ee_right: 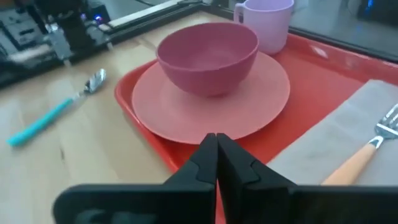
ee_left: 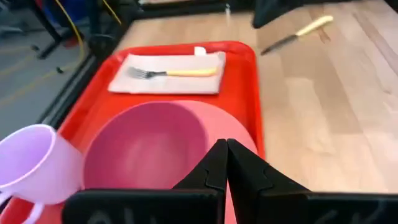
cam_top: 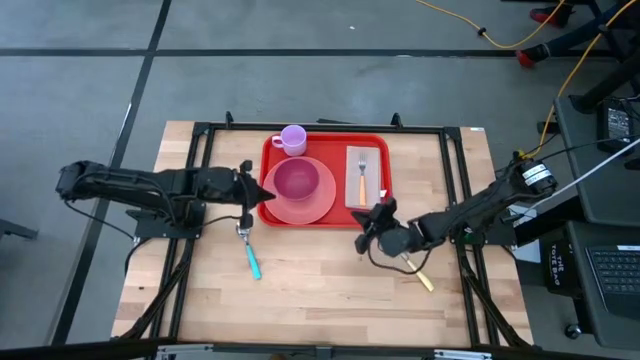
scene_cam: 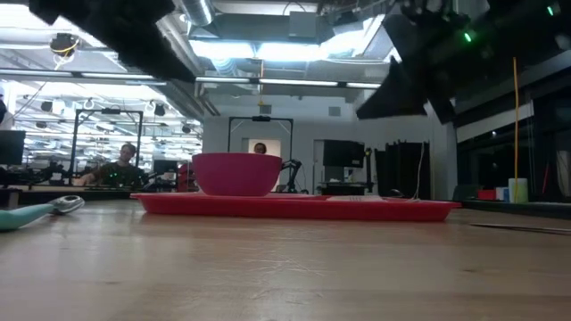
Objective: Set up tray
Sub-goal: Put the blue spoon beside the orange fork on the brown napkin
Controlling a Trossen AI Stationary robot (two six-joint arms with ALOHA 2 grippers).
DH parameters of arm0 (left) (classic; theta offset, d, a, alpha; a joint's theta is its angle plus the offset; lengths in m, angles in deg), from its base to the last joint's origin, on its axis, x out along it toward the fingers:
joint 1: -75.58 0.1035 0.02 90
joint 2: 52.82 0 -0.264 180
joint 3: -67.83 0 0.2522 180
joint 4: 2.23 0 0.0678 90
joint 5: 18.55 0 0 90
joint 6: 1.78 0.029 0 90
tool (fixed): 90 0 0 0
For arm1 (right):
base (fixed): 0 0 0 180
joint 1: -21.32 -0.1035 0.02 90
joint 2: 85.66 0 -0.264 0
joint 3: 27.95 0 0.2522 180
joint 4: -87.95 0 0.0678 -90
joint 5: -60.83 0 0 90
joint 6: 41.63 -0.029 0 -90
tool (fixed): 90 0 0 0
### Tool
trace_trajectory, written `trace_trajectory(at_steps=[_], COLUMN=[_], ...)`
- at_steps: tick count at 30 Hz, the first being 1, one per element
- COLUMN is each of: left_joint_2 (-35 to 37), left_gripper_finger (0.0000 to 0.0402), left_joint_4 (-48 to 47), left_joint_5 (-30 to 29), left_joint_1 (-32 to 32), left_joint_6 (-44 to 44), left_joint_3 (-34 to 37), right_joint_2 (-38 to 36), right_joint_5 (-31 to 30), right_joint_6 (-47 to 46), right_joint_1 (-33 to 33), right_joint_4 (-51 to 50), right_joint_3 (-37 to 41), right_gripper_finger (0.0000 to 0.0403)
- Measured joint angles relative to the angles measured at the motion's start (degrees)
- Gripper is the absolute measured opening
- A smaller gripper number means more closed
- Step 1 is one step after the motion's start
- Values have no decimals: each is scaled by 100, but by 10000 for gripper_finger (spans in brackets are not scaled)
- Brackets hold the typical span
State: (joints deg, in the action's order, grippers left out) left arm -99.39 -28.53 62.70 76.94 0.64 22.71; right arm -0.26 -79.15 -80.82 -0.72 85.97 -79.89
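The red tray [cam_top: 340, 218] lies flat on the table's far middle. On it rest a round pink plate [cam_top: 312, 207] carrying a darker pink bowl [cam_top: 296, 180], a lilac mug [cam_top: 292, 139] at the far left corner, and a grey napkin [cam_top: 367, 177] with a yellow-handled fork [cam_top: 362, 180]. My left gripper [cam_top: 268, 192] is shut and hovers at the tray's left rim, its fingertips [ee_left: 225, 149] above the bowl [ee_left: 146, 149]. My right gripper [cam_top: 372, 215] is shut and hovers over the tray's near right corner, fingertips [ee_right: 216, 140] pointing at the plate [ee_right: 205, 109].
A teal-handled spoon [cam_top: 248, 250] lies on the wood near the tray's near left corner, below my left arm. A yellow-handled knife [cam_top: 415, 272] lies under my right arm. Bare wood stretches along the table's near side. Black frame rails run along both table sides.
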Motion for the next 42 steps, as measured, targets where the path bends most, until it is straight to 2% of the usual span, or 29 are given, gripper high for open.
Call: trace_trajectory(at_steps=[4,8,13,21,30,37,42], left_joint_2=[-499,-1036,-1315,-1331,-1331,-1331,-1334], left_gripper_finger=[1,3,3,15,79,136,153], left_joint_4=[-997,-2189,-2921,-3305,-3995,-4362,-4450], left_joint_5=[-211,-137,82,232,219,-434,219], left_joint_1=[-170,-172,-170,-166,-163,-165,-168], left_joint_6=[-225,-675,-1084,-1619,-2192,-2443,-2440], left_joint_3=[-723,-1376,-1784,-1820,-1819,-1819,-1776], right_joint_2=[0,2,2,2,2,2,2], right_joint_5=[-2,15,538,839,1142,1220,1220], right_joint_6=[234,670,1531,1843,1695,1702,1710], right_joint_1=[4,2,-2,0,0,1,82], right_joint_4=[878,1196,1811,2093,2078,2075,2075], right_joint_3=[542,699,696,694,694,694,694], right_gripper_finger=[5,4,6,7,8,8,8])
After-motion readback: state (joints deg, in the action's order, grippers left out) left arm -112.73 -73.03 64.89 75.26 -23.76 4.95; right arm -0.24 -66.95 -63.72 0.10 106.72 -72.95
